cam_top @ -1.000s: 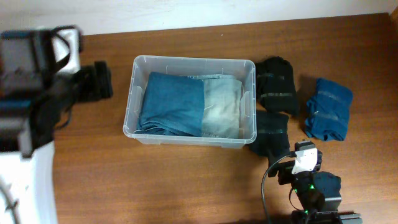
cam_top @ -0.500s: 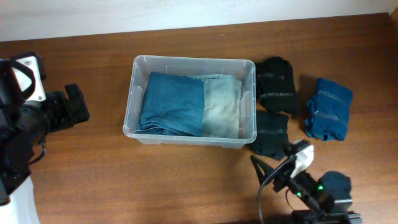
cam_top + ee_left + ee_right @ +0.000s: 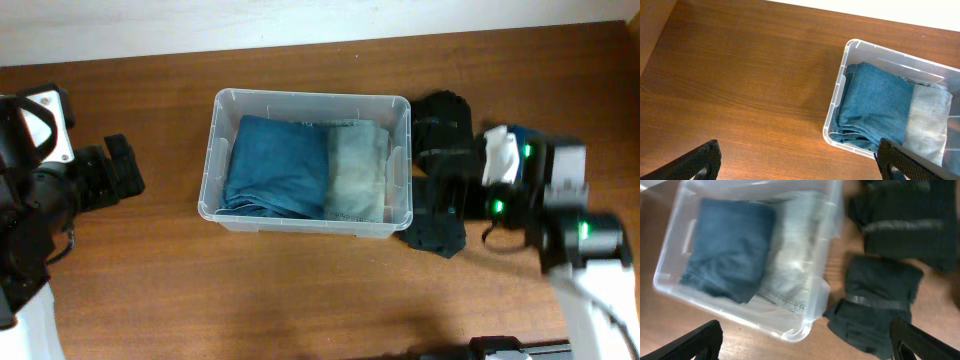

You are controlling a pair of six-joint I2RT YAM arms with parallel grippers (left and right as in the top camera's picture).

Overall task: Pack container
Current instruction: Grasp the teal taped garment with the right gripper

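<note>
Denim already fills much of the container (image 3: 300, 96), which sits mid-counter: a folded dark blue pair of jeans (image 3: 275, 165) takes its left part and a folded pale, washed-out pair (image 3: 355, 170) lies against it on the right. So packing looks partly done. Left to pack, by my reading, are at least two folded black garments on the counter just outside the container's right wall, one further back (image 3: 445, 125) and one nearer (image 3: 435, 225).

The right arm hangs over these garments. Its tool (image 3: 805, 330) is spread wide with nothing between the fingers, and looks down on the container's near right corner and the black pile. The left tool (image 3: 797, 150) is equally wide and empty, well left of the container over bare wood.

The counter (image 3: 300, 290) is a brown wood-grain surface, smooth and flat. A pale wall or strip (image 3: 300, 20) runs along its far edge. Nothing else of the room shows.
</note>
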